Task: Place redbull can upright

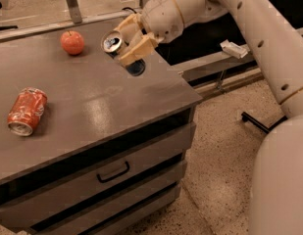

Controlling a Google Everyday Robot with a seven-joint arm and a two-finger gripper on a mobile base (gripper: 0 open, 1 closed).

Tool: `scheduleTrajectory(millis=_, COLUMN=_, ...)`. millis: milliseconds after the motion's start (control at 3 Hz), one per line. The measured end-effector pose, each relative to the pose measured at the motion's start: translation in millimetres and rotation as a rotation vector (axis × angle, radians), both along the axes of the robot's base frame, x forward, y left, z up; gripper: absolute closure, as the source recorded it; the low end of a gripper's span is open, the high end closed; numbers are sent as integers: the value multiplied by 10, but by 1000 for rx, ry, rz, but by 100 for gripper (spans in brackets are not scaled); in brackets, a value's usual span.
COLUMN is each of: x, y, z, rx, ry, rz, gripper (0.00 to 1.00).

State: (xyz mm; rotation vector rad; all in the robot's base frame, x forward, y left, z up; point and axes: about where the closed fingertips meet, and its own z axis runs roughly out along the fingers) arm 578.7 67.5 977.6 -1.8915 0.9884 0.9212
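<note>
The redbull can (120, 51) is slim, silver and blue, and is held tilted in the air, its silver top end facing up-left toward the camera. My gripper (130, 42) is shut on the redbull can, tan fingers (136, 48) on either side of it. It hangs over the far right part of the grey table top (92, 102), a little above the surface. The can's blue lower end points down toward the table near the right edge.
A crushed red-orange soda can (26, 111) lies on its side at the table's left. A red apple (72, 42) sits at the back. The table's right edge and front drawers (112, 173) border speckled floor. My white arm (259, 28) stretches from the right.
</note>
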Motion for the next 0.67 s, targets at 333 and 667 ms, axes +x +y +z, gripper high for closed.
scheduleTrajectory(millis=333, x=-27, y=108, z=-86, rx=193, ry=35, rz=5, gripper=100)
scheduleTrajectory(millis=667, x=-57, y=140, z=-181, rx=344, ry=112, rz=1, gripper=100)
